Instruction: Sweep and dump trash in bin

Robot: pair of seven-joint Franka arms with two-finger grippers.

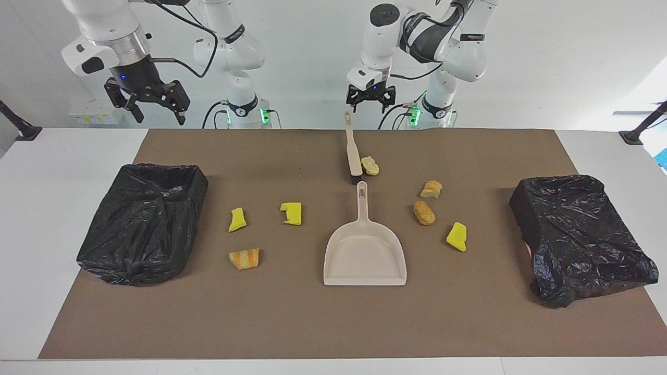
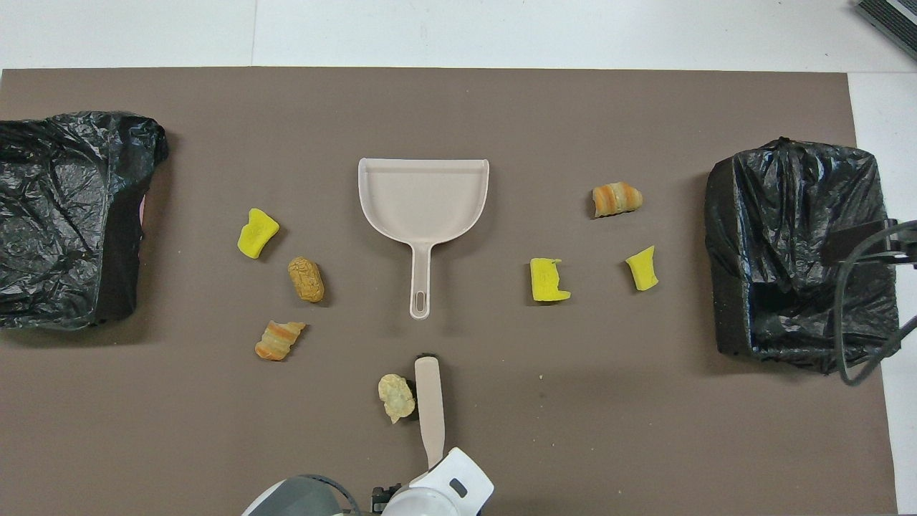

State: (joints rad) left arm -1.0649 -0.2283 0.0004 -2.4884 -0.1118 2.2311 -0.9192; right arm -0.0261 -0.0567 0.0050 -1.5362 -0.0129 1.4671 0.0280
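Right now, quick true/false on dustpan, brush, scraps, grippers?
1. The dustpan holds a scrap. False: it is empty.
2. The brush lies nearer to the robots than the dustpan. True.
3. The left gripper grips the brush. False: it is open, over the brush's handle end, not touching.
4. Seven scraps lie on the mat. True.
5. The right gripper holds a yellow scrap. False: it is open and holds nothing.

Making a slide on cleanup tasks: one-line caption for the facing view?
Left gripper open above the brush handle; dustpan and seven scraps unswept between two black-lined bins; right gripper waits.
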